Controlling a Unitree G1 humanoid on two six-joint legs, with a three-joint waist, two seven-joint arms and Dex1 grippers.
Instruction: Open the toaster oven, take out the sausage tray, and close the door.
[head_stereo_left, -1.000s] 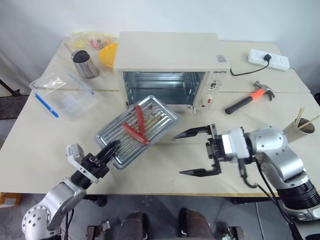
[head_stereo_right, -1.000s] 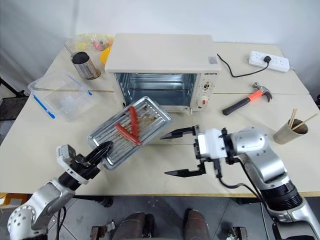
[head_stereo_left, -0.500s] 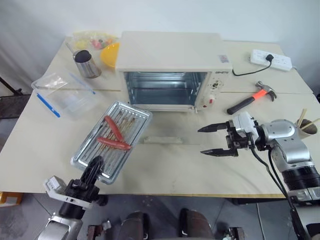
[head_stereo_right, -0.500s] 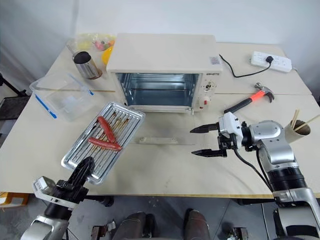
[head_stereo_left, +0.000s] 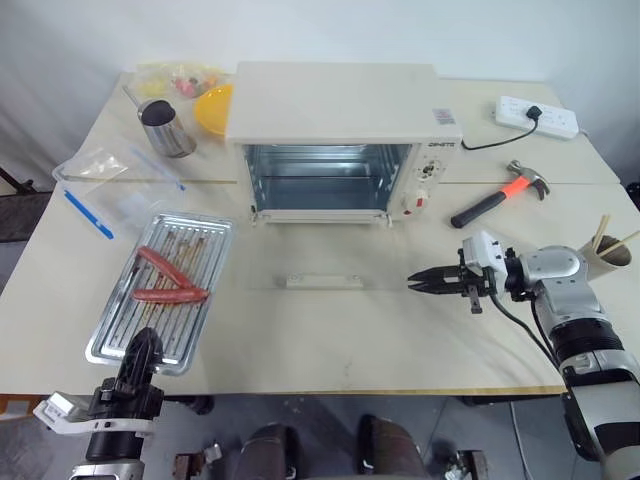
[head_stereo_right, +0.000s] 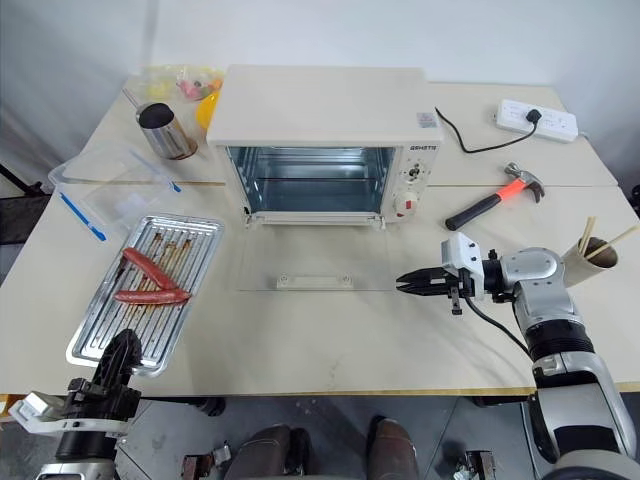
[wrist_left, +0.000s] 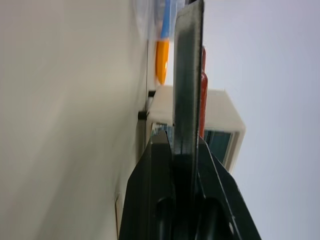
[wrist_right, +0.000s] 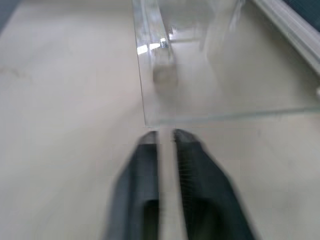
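Toaster oven (head_stereo_left: 340, 120) front panel bears dark brand lettering, unreadable.

The right arm (head_stereo_left: 570, 300) was built of rounded silver-grey metallic segments joined by black rings, with a black cable looping beneath its forearm. At its wrist sat a small white block, and beyond it the right gripper (head_stereo_left: 418, 282) ended in two slim, tapering black fingers; one pad (wrist_right: 187, 165) carried fine ridges. The left gripper (head_stereo_left: 135, 362) was black too, its glossy, rounded fingers (wrist_left: 150, 200) rising from a black knuckle, with a white block and a pale grey bracket at the wrist
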